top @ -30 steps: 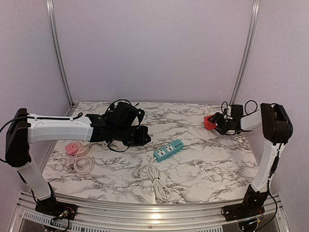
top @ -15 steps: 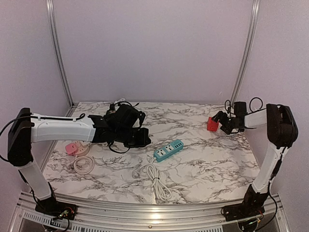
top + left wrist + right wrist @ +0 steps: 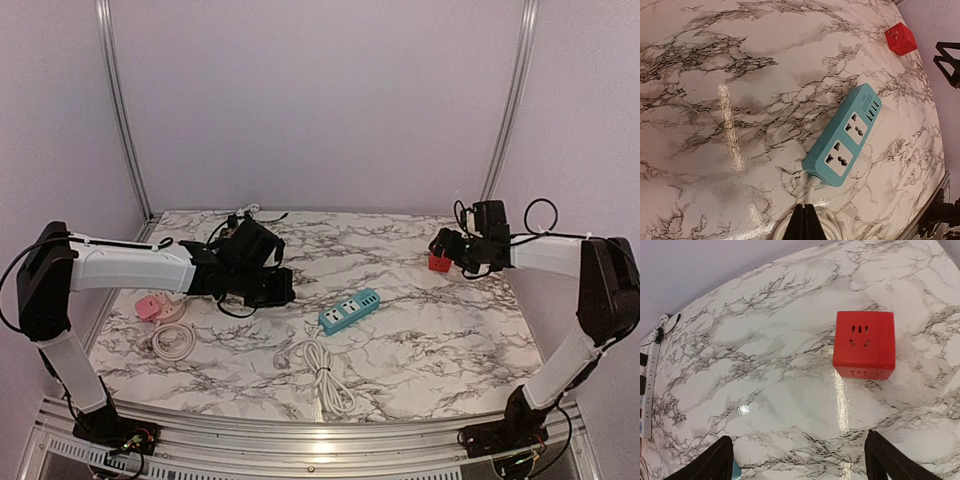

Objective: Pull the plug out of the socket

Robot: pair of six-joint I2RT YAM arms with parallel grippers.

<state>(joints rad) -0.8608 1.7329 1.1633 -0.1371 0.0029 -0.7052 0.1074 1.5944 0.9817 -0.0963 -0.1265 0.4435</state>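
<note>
The right gripper (image 3: 797, 440) gapes wide, facing the red plastic cube socket (image 3: 863, 345). The left gripper (image 3: 805, 222) is clenched tight.

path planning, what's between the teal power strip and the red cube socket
Nothing: bare marble table from teal power strip to red cube socket, shown in left wrist view.

The left arm (image 3: 120, 268) and right arm (image 3: 548, 254) are white-shelled with black joints and looping black cables.
</note>
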